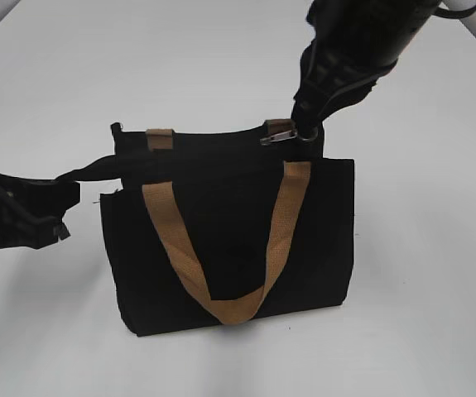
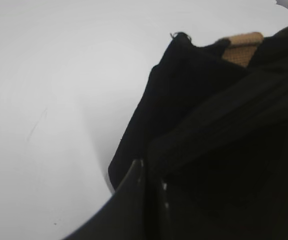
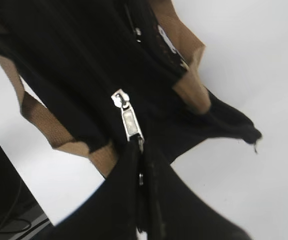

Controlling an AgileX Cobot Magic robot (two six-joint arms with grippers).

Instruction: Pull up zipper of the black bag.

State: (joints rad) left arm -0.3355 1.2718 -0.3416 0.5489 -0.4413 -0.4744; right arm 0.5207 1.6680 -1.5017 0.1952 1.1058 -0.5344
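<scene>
**Bag upright mid-frame, both grippers clamped at its top corners**

You have the white table (image 1: pixel 64 74) filling the whole exterior view, and the black bag (image 1: pixel 229 248) stands upright at the centre of that frame. It is a rectangular fabric tote, matte black, with a front panel whose upper edge runs straight across the middle of the frame. One tan woven handle (image 1: pixel 221 310) hangs down the front in a deep U, its two ends fixed near the panel's top edge; a short tan stub of the rear handle (image 1: pixel 160 138) shows at the upper left of the bag.

At the left edge of the exterior view, your left gripper (image 1: pixel 62 192) is pinched onto a black strip of fabric drawn out sideways from the bag's top left corner. In the left wrist view its fingers (image 2: pixel 133 185) sit nearly together at the bottom centre, with black cloth between them.

At the upper right of the exterior view, your right gripper (image 1: pixel 305 132) comes down onto the bag's top right corner. The zipper (image 1: pixel 279 137) lies just left of it: a small silver pull tab, tiny against the bag. In the right wrist view, the zipper (image 3: pixel 129 120) sits at frame centre as a flat oblong tab, its lower end caught between the narrowed fingers (image 3: pixel 126 165).
</scene>
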